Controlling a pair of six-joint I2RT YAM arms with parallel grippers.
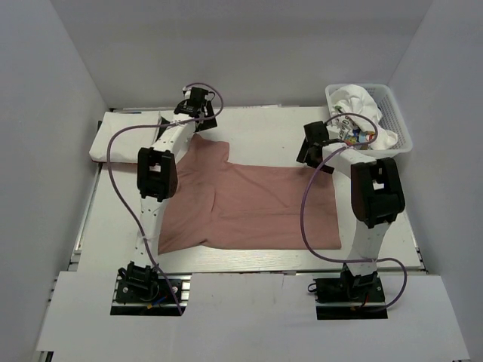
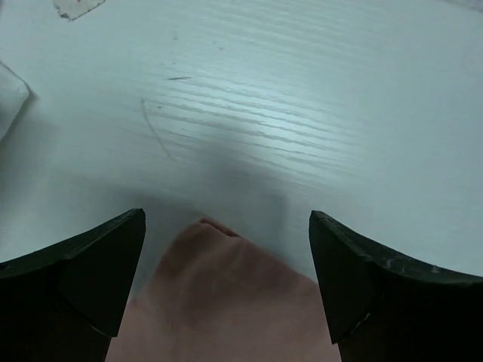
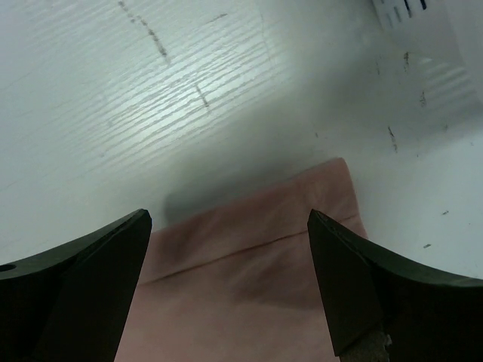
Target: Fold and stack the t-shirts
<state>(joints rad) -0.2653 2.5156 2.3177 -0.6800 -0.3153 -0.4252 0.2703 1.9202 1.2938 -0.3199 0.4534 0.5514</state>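
1. Top view: dusty-pink t-shirt (image 1: 249, 204) lies spread flat across the middle of the bench (image 1: 264, 121). Its hem side faces the right edge and one sleeve reaches toward the far-left area.
2. Top view: left gripper (image 1: 200, 121) is reached out to the far side, over that sleeve's tip. From here I cannot tell how its jaws stand.
3. Top view: right gripper (image 1: 311, 158) sits at the shirt's far-right corner, just beside the basket (image 1: 400, 121).
4. Top view: the basket stands in the far-right corner of the bench. White t-shirts (image 1: 355, 102) are heaped in it, and one with a colourful print hangs over its near rim.
5. Top view: a white folded item (image 1: 121, 139) lies along the far-left edge. I cannot tell what it is.
6. Left wrist view: left gripper (image 2: 226, 215) has its jaws wide apart and holds nothing. The pink shirt's (image 2: 226, 302) rounded tip lies between the fingers (image 2: 90, 271) on bare bench (image 2: 302, 90).
7. Right wrist view: right gripper (image 3: 229, 215) also has its jaws wide apart and empty. The pink shirt's (image 3: 256, 286) corner lies between and below the fingers (image 3: 83, 279), with a seam line running across it. Bare bench (image 3: 151, 98) lies beyond.
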